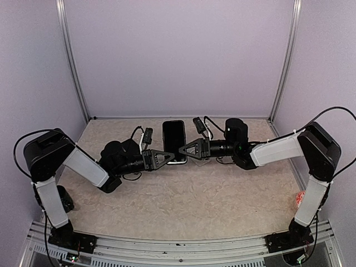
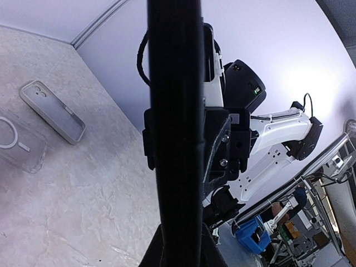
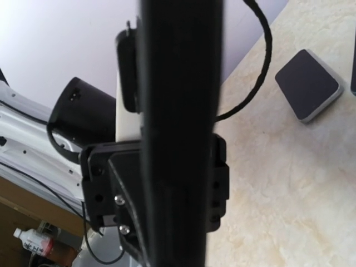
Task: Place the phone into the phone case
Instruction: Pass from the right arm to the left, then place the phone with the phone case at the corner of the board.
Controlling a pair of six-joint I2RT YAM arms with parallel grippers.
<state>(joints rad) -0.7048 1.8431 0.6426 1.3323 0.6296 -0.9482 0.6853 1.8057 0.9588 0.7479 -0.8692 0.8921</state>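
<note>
The glossy black slab phone (image 1: pixel 174 136) seems held clear of the mottled beige worktop (image 1: pixel 183 206), pinched by the left gripper. The left gripper (image 1: pixel 168 157) is closed on one long edge near its close end, and the right gripper (image 1: pixel 186 149) is opening at the opposite edge, tips facing each other across it. The phone's long axis runs away from the arm bases, crosswise to both grippers; each wrist camera sees it edge-on as a dark bar.

The thin transparent phone case with a white ring mark (image 2: pixel 12 143) lies flat on the worktop, below the phone and beyond the left gripper's tips, toward the right gripper, which looks nearer. A grey rectangular slab (image 2: pixel 53 111) lies just beside it. The frame edge cuts the phone case off, so its long axis cannot be told; the phone will probably need turning to match it.
</note>
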